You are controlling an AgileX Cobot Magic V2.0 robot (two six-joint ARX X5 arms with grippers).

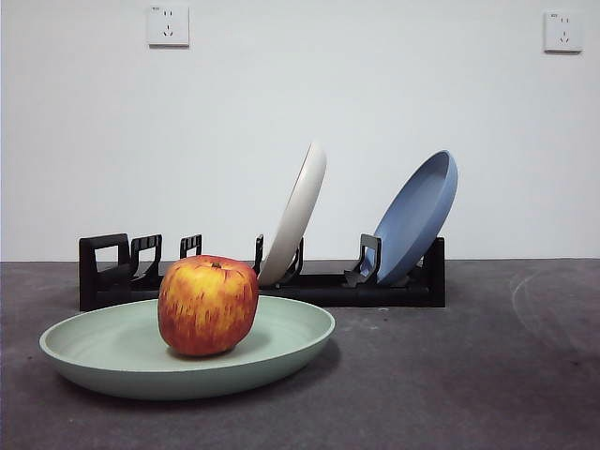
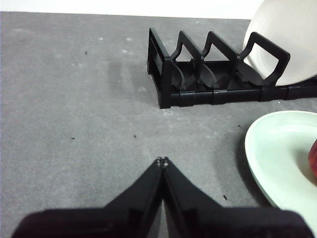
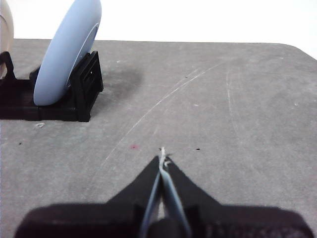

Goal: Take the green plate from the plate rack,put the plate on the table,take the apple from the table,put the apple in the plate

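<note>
Looking across the table, you can see the job looks done. Take the plate rack as your landmark. It is long and black and sits at the back of the table. The green plate lies flat on the table just in front of the plate rack, out of its slots. A blue plate and a cream-white plate lean in the plate rack's slots. The apple sits upright inside the green plate, close to the middle.

Your left gripper hangs over bare table, in front of the plate rack's looped end and beside the green plate. Its claws are pressed together and hold nothing. Your right gripper hangs over bare table off the plate rack's other end, near the blue plate. Its claws are pressed together too, with nothing in them.

I think no step is left. Your next move only needs both arms kept away from the plate.
</note>
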